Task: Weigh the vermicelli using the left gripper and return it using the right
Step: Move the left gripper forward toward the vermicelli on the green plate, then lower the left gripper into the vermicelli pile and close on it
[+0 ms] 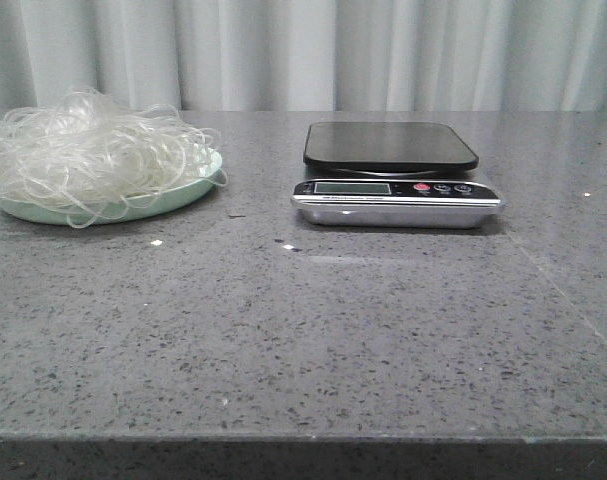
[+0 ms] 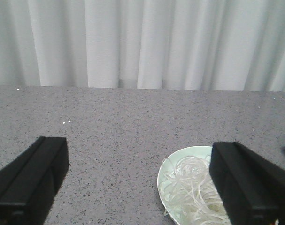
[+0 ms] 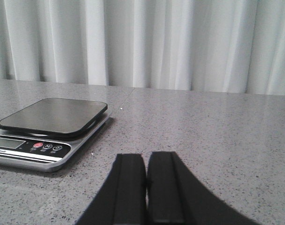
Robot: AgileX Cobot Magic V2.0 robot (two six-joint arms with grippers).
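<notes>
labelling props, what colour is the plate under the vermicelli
Pale mint green plate, plain with no pattern, holding the whitish vermicelli. It shows best in the front view.

Vermicelli [image 2: 191, 190] heaped on plate [image 2: 168, 171], spilling over its rim. Plate on table [image 2: 114, 126], ahead of left gripper [image 2: 137, 180], partly behind its right finger [image 2: 248, 185]; jaws set wide apart. Scale [image 3: 50, 129] on table ahead and left of right gripper [image 3: 146, 187], whose jaws sit nearly touching. Scale well right of plate. Curtain [image 3: 142, 42] behind table's far edge.
</notes>
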